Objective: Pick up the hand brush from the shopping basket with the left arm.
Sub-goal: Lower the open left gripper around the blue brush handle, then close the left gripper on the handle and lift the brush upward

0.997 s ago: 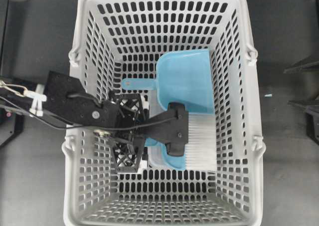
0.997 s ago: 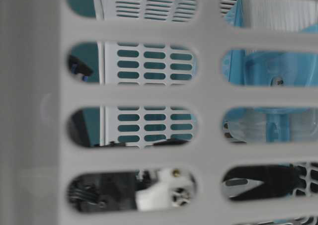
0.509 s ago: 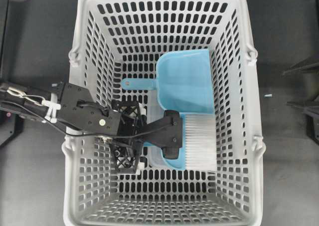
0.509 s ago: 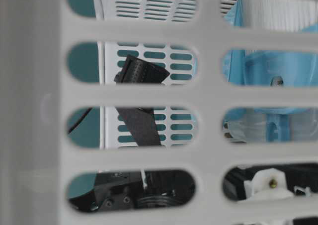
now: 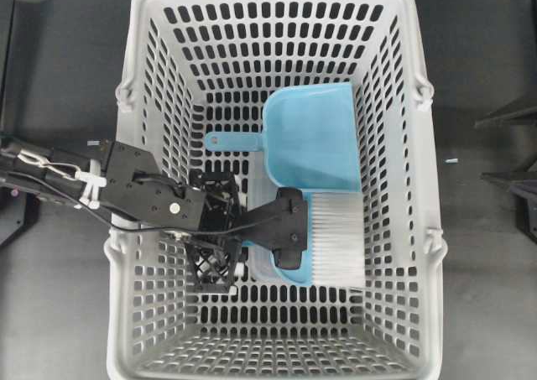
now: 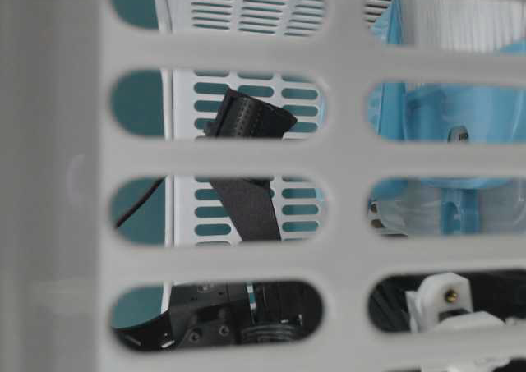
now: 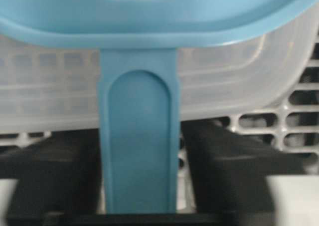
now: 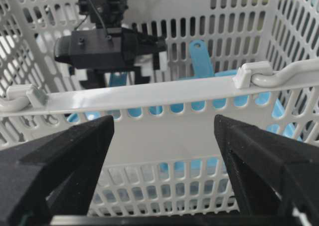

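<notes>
The light grey shopping basket [image 5: 151, 78] fills the overhead view. The hand brush [image 5: 336, 237] lies in it at the right, white bristles to the right, its blue head resting on a clear container. My left gripper [image 5: 294, 227] is down inside the basket at the brush's handle. In the left wrist view the blue handle [image 7: 138, 156] stands between the two black fingers [image 7: 234, 161]. The left finger is against it and a thin gap shows at the right one. My right gripper [image 8: 162, 151] is open and empty outside the basket's side wall.
A light blue dustpan [image 5: 312, 137] lies just behind the brush, its handle [image 5: 231, 141] pointing left. The clear plastic container [image 7: 50, 96] sits under the brush head. The basket wall [image 6: 57, 183] blocks most of the table-level view. Black arm parts [image 5: 512, 179] stand at the right edge.
Over the last second my left gripper sank lower onto the brush handle. In the last half second it has hardly moved. The brush has not moved.
</notes>
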### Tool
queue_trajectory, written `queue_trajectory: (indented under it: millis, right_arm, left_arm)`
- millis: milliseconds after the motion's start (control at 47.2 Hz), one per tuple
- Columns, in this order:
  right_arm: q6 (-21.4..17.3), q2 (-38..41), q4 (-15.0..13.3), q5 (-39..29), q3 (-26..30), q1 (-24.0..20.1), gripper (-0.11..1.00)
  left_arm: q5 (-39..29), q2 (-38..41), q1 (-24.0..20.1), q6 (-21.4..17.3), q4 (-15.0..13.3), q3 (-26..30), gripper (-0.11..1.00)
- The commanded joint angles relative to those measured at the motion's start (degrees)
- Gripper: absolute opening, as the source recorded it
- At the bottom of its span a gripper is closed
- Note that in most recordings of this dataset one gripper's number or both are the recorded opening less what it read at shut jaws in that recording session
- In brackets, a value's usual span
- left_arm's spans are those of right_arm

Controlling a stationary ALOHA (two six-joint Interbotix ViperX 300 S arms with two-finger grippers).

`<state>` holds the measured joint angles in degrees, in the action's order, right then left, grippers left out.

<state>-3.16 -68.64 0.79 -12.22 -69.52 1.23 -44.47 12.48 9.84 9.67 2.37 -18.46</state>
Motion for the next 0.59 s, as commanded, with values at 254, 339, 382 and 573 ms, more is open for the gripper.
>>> queue_trajectory:
  millis: [254, 339, 382, 573]
  right_arm:
    - [-0.7, 0.3, 0.2, 0.6, 0.0, 0.1, 0.77]
    - [-0.7, 0.3, 0.2, 0.6, -0.2, 0.1, 0.77]
    - [-0.7, 0.3, 0.2, 0.6, -0.3, 0.1, 0.77]
    - [-0.7, 0.3, 0.2, 0.7, -0.3, 0.2, 0.77]
  left_arm:
    - [-0.8, -4.7, 0.4, -0.4, 0.2, 1.1, 0.22]
    - [-2.2, -7.6, 0.2, -0.4, 0.2, 2.4, 0.22]
    - [-3.6, -9.3, -0.1, -0.4, 0.2, 3.6, 0.22]
    - [-15.4, -14.5, -0.2, -0.4, 0.2, 11.0, 0.22]
